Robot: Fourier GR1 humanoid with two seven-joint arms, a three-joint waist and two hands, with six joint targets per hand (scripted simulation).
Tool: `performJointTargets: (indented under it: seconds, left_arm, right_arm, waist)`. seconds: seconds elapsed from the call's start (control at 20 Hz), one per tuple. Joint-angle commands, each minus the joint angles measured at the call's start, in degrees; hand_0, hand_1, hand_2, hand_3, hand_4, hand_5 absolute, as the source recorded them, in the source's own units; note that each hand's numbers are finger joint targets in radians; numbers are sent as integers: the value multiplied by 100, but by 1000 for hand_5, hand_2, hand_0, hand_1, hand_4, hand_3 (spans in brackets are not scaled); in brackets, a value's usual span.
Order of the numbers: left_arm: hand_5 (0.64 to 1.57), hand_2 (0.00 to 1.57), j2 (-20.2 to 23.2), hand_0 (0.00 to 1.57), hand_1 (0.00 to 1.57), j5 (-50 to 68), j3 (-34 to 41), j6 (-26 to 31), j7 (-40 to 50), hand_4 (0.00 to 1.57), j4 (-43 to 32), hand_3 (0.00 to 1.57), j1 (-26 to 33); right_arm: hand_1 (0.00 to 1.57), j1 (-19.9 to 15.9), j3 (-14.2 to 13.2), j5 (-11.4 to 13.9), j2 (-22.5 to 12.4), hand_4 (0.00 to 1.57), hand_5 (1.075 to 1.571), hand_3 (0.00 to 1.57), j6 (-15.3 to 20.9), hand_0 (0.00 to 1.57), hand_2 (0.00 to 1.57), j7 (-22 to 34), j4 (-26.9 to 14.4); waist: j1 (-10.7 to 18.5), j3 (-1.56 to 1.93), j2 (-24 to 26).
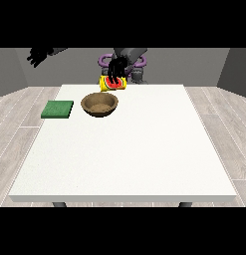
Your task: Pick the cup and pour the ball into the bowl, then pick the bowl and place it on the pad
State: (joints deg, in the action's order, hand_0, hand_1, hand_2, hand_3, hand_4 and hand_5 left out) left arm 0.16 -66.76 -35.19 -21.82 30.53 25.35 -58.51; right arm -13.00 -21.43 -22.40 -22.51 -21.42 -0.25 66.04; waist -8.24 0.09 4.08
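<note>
Now the robot hand (117,67) at the view's right grips the yellow cup (112,83); next, tip it over the wooden bowl (99,104).

One cup (113,83), one bowl (99,104), one pad (58,109), one table (129,159), two hands (117,67) (39,56).

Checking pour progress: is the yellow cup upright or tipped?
Tipped. The yellow cup lies sideways under the robot hand, its red print facing the camera, just behind the brown wooden bowl.
</note>
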Motion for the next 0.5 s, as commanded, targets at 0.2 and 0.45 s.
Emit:
performJointTargets:
  seconds: [0.2, 0.45]
  left_arm:
    - [1571, 1258, -15, 272, 272, -492, -1090, 1659, 844, 1040, 865, 1549, -50]
    - [1571, 1140, -16, 0, 0, -676, -1229, 2124, 598, 1119, 1318, 1570, 280]
  right_arm:
    - [0, -517, 399, 307, 375, 686, 1552, 327, 200, 0, 0, -154, -223]
    - [0, -128, 286, 325, 395, 706, 1550, 165, 247, 0, 0, -335, -238]
  waist:
    - [-316, -4, -104]
    - [-111, -7, 116]
